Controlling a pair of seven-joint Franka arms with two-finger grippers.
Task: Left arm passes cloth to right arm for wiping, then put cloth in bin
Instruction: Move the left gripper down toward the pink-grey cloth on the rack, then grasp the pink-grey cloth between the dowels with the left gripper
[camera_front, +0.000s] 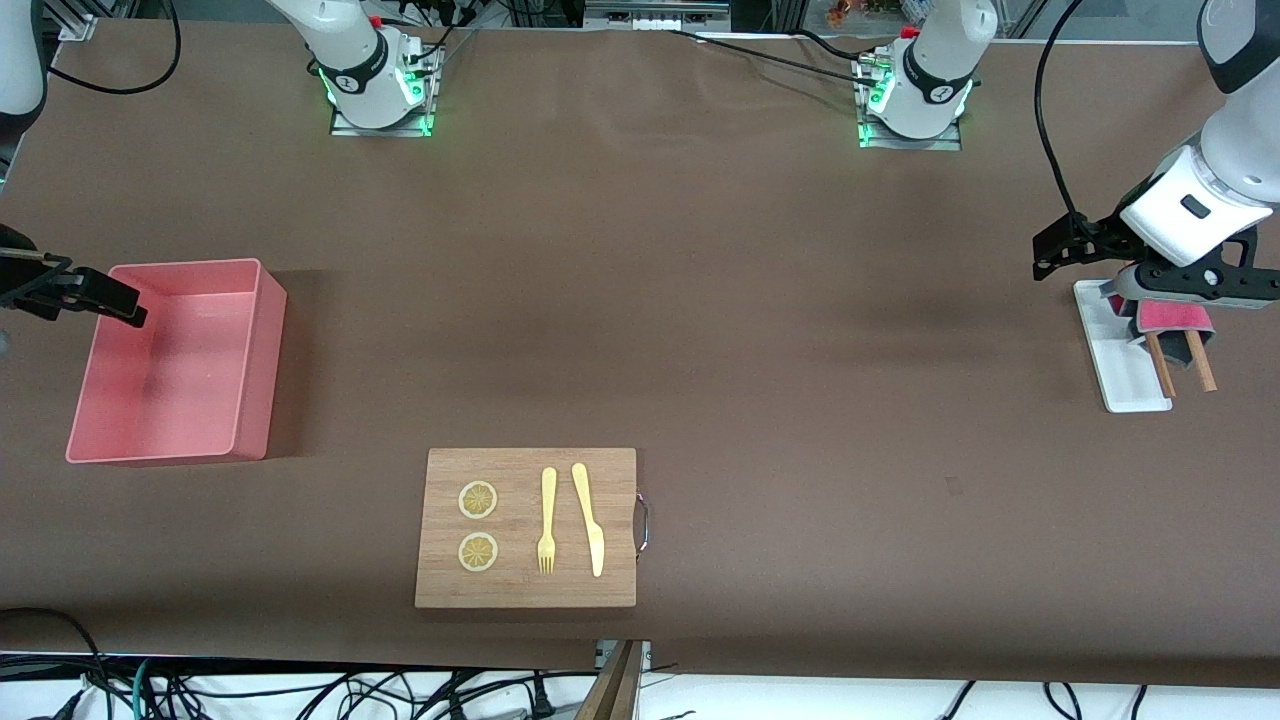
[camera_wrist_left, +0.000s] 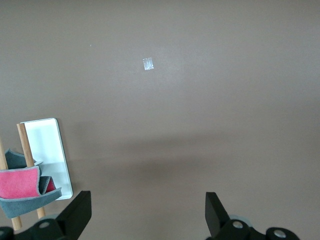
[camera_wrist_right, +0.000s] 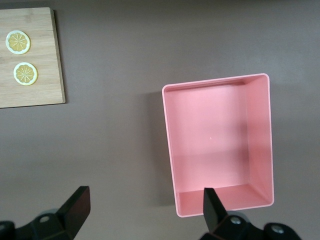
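Cloth draped over two wooden sticks on white tray, pink face up, at left arm's end of tabletop. Left pincer wide open, empty, hovering beside tray; cloth at its 5 o'clock in front view. Advice: centre over cloth, descend straight, pinch raised fold clear of sticks. Right pincer wide open, empty, waiting over bin rim. Cutting board well apart, at 8 o'clock from left pincer.

Pink-grey cloth draped over sticks; pink bin upright.
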